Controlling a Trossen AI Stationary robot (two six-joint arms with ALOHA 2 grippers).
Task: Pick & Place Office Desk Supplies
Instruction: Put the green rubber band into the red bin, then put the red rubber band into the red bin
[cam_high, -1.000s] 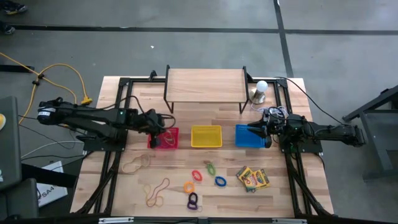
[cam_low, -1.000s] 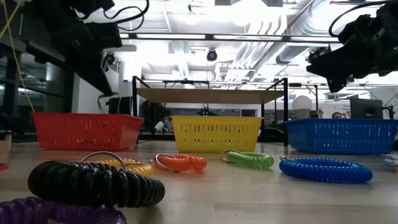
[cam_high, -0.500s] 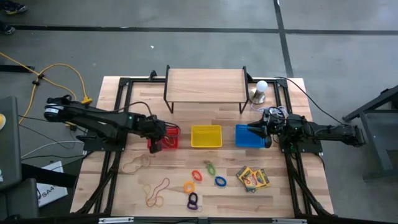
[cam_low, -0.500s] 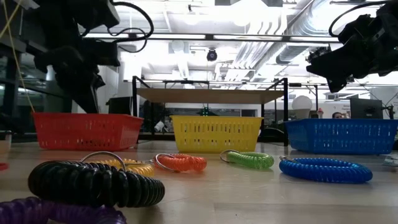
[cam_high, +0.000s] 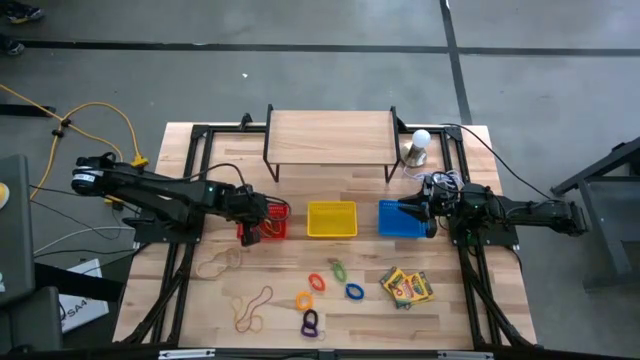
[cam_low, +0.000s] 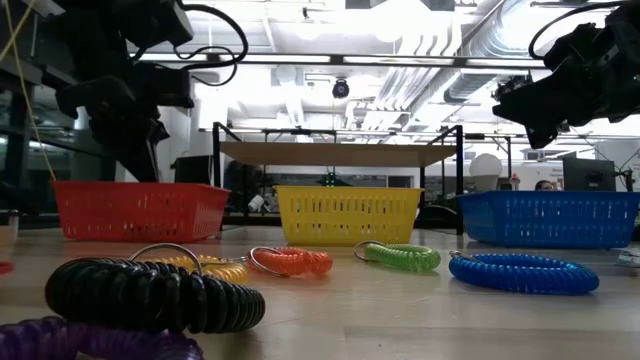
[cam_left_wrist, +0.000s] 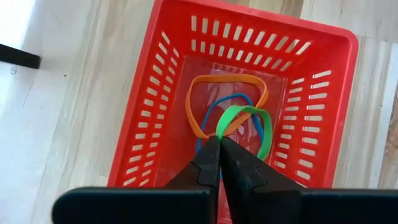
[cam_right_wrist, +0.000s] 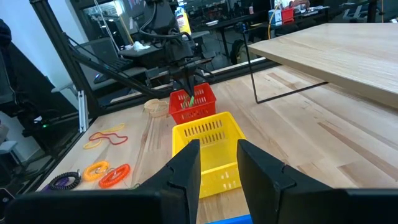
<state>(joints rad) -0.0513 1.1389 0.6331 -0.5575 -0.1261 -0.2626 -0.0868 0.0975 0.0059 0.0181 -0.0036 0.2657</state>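
A: Rubber bands first: where do they stand?

B: An orange band (cam_left_wrist: 198, 84) and a blue one (cam_left_wrist: 249, 102) lie in the red basket (cam_left_wrist: 155, 93). The left end effector (cam_left_wrist: 219, 144) hangs over it, fingers pressed together, pinching a green band (cam_left_wrist: 264, 127).

A: What's left?

B: Tan bands (cam_high: 252, 308), coiled rings (cam_high: 330, 283) and crayon boxes (cam_high: 406, 287) sit on the counter (cam_high: 180, 310), well apart. The right end effector (cam_high: 405, 209) waits over the blue basket (cam_high: 400, 226), fingers slightly spread, empty. Nothing blocks the way.

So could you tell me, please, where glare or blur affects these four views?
Low view: bright ceiling lights leave both arms as dark silhouettes, and the nearest black coil is soft. Left wrist view: the table washes out pale beside the red basket, while the green band at the left end effector stays sharp. Right wrist view: its own fingers look dark but sharp. High view: evenly lit.
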